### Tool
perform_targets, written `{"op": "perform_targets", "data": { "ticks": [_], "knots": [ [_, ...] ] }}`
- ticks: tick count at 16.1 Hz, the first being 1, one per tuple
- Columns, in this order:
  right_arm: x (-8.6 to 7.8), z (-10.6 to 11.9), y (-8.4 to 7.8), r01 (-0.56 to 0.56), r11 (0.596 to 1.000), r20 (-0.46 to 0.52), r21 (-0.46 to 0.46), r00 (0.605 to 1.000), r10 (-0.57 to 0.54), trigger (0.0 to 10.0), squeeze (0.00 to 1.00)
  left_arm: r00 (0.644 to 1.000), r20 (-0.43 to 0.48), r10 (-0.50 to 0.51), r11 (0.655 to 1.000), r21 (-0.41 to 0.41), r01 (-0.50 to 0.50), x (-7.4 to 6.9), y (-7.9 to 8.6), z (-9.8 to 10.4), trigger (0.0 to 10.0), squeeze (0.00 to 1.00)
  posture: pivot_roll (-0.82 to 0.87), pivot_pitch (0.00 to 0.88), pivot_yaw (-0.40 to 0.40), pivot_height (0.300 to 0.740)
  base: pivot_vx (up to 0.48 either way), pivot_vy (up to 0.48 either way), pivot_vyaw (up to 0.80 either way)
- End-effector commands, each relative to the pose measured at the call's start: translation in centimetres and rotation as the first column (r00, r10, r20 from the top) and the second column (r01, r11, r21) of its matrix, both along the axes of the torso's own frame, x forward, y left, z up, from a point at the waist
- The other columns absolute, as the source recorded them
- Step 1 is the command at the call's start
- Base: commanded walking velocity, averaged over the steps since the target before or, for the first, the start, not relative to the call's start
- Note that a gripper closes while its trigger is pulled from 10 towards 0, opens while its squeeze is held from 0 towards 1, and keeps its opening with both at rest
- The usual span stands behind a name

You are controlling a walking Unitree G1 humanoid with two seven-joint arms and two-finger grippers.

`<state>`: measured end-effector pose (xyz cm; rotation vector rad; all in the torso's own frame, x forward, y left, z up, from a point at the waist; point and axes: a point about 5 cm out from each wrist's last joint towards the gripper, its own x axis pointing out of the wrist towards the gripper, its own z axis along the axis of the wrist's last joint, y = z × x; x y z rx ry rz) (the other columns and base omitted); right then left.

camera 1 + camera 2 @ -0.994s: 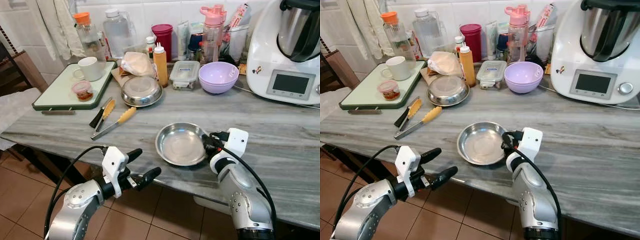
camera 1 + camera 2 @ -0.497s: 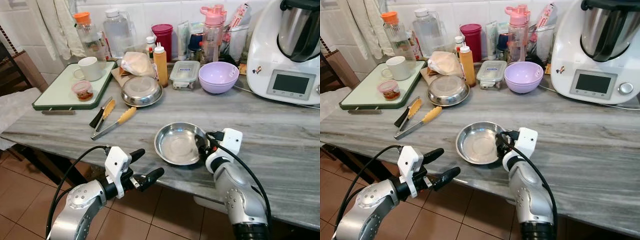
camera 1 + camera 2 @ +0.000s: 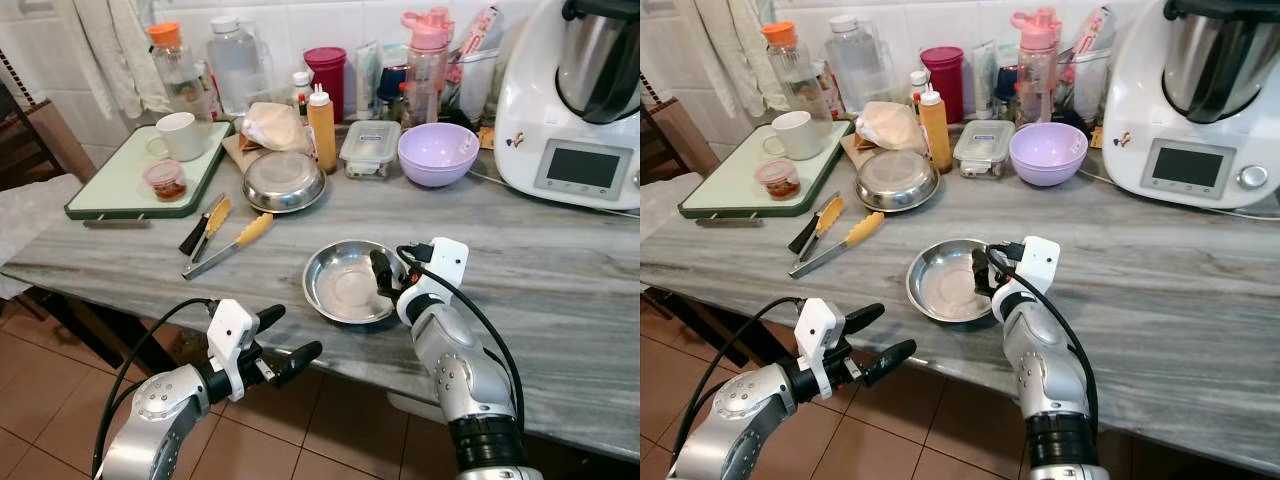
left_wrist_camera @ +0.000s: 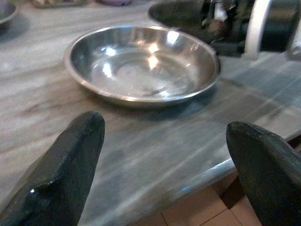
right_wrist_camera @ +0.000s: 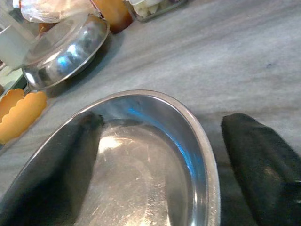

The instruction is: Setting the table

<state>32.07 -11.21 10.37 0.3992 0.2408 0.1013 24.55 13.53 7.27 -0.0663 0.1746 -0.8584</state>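
Observation:
A shallow steel plate [image 3: 338, 288] lies on the grey marble counter [image 3: 560, 300], near its front edge. My right gripper [image 3: 388, 276] is at the plate's right rim, open. In the right wrist view one finger [image 5: 56, 165] is inside the plate [image 5: 141, 179] and the other finger [image 5: 263, 160] is outside on the counter, with the rim between them. My left gripper [image 3: 292, 331] hangs open in front of the counter edge, pointing at the plate [image 4: 141, 66]. Nothing is between its fingers [image 4: 61, 165].
Behind the plate lie yellow-tipped tongs and a knife [image 3: 225, 235], an upturned steel bowl [image 3: 283, 180], a purple bowl [image 3: 437, 152], a squeeze bottle [image 3: 321, 128] and a food box [image 3: 369, 148]. A green board [image 3: 115, 190] with a mug [image 3: 180, 137] is far left. A white kitchen machine [image 3: 580, 100] stands far right.
My right gripper has moved left and slightly away from me, and the steel plate has slid left with it. The left arm has barely shifted.

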Motion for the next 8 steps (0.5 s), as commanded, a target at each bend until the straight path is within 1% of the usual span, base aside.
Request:
{"op": "perform_targets", "data": {
  "ticks": [1,2,3,5,7,8],
  "knots": [
    [-0.2,0.4,0.2,-0.012,1.000,0.022,0.017,1.000,0.011,10.0,1.00,1.000,-0.001,0.014,1.000,0.026,-0.014,0.2,0.7,-0.5,10.0,0.00,-0.09,0.000,0.099,0.740,0.000,0.000,0.00],
    [-0.4,0.6,-0.1,-0.011,1.000,0.039,0.012,0.999,0.011,10.0,1.00,1.000,-0.003,0.017,1.000,0.024,-0.016,0.2,0.6,-0.5,10.0,0.00,-0.08,0.000,0.099,0.740,0.000,0.000,0.00],
    [-0.9,1.3,-1.0,0.000,0.999,0.099,-0.037,0.995,0.004,10.0,1.00,1.000,-0.002,0.022,0.999,0.023,-0.022,0.4,0.6,-0.6,10.0,0.00,-0.08,0.000,0.100,0.740,0.000,0.000,0.00],
    [-1.6,2.5,-2.5,0.034,0.994,0.176,-0.107,0.984,-0.014,10.0,1.00,1.000,0.004,0.026,0.999,0.019,-0.026,0.5,0.3,-0.5,10.0,0.00,-0.09,0.000,0.101,0.740,0.000,0.000,0.00],
    [-2.3,4.1,-4.2,0.102,0.990,0.236,-0.095,0.969,-0.077,10.0,1.00,1.000,0.013,0.027,1.000,0.015,-0.027,0.6,0.2,-0.9,10.0,0.00,-0.10,0.000,0.107,0.740,0.000,0.000,0.00],
    [-3.1,5.4,-4.8,0.121,0.985,0.282,-0.122,0.956,-0.082,10.0,1.00,0.999,0.028,0.023,1.000,0.005,-0.023,0.5,-0.1,-0.8,10.0,0.00,-0.10,0.000,0.109,0.740,0.000,0.000,0.00]
  ]
}}
